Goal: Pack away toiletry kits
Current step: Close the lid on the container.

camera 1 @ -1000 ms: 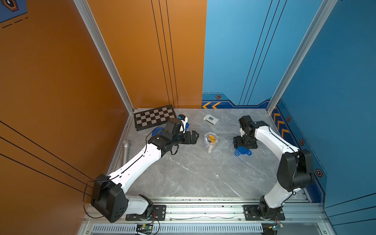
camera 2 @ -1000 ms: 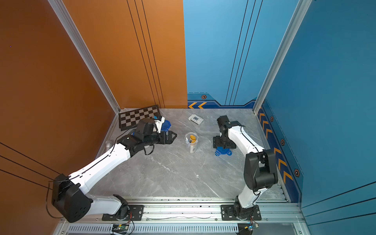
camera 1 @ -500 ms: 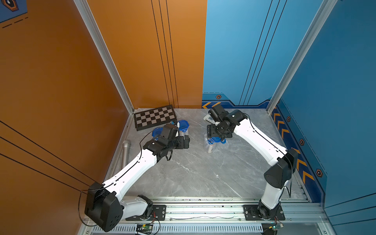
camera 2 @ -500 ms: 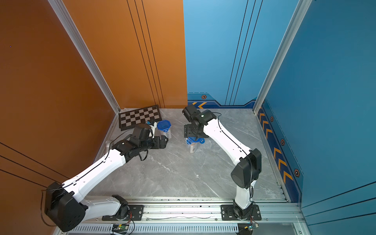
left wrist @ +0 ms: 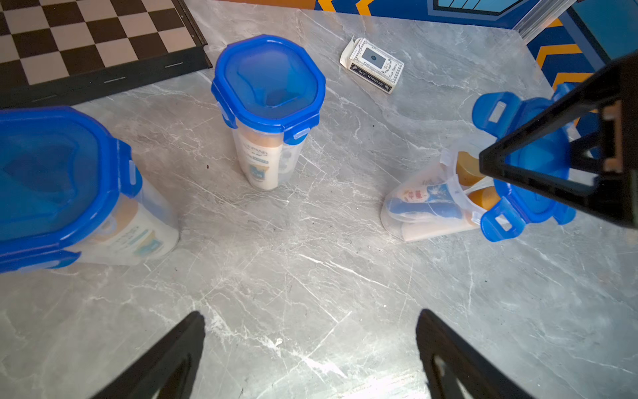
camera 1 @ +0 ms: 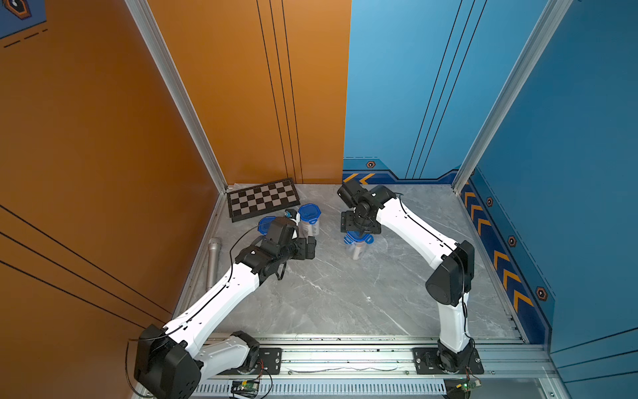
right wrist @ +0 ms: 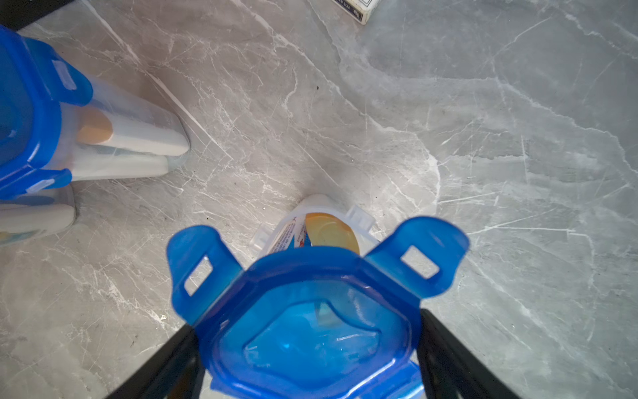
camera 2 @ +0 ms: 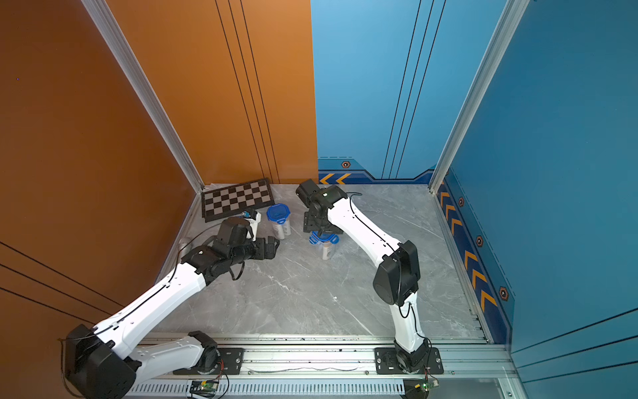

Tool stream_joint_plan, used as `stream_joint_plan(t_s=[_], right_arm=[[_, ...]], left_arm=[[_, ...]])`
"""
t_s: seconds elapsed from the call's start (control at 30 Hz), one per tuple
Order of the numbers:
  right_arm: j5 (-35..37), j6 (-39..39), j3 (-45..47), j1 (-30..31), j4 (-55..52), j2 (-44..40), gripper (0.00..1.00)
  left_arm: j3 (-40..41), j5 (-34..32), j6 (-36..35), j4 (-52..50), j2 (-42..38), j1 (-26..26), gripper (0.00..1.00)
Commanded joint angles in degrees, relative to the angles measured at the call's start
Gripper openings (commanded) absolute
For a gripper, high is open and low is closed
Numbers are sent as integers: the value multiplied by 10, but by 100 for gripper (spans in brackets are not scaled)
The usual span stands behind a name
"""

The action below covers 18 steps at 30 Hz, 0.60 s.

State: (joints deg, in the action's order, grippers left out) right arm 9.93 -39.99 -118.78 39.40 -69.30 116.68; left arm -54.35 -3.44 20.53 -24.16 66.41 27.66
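Two clear cups with blue lids clipped on, one (left wrist: 269, 138) and the other (left wrist: 69, 179), stand near the chessboard and hold white bottles and tubes. A third clear cup (camera 1: 357, 250) (left wrist: 428, 203) stands mid-table with a gold-capped bottle (right wrist: 331, 231) and a blue-white tube or packet inside. My right gripper (right wrist: 309, 323) (camera 1: 359, 229) is shut on a blue lid (right wrist: 310, 311) (left wrist: 531, 165), tabs flared, right over that cup's mouth. Whether the lid rests on the rim I cannot tell. My left gripper (left wrist: 310, 314) (camera 1: 312, 247) hangs open over bare table, left of the third cup.
A chessboard (camera 1: 262, 198) lies at the back left corner. A flat white box (left wrist: 373, 65) lies behind the cups. A grey microphone (camera 1: 213, 262) lies along the left wall. The table's front half holds only the two arms.
My right arm carried the blue lid from the table's right side over to the open cup. My left arm drew back from that cup toward the left, its gripper staying open.
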Motion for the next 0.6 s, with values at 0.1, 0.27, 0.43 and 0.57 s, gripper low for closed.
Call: stream_joint_plan(t_s=[0.1,0.27,0.43,0.57], right_arm=[[41,-14,-24,3,-42,18,65],[51,-12,-29,3,-58,36,65],[50,-10,-40,3,-60,48,66],[45,-5,-57,3,-66,64,66]], left_arm=[[7,5,-30,-15,-10,-17,97],[7,17,-37,-7,-1,-30,97],[8,25,-39,6,6,-34,97],[5,29,-40,10,12,-36,97]])
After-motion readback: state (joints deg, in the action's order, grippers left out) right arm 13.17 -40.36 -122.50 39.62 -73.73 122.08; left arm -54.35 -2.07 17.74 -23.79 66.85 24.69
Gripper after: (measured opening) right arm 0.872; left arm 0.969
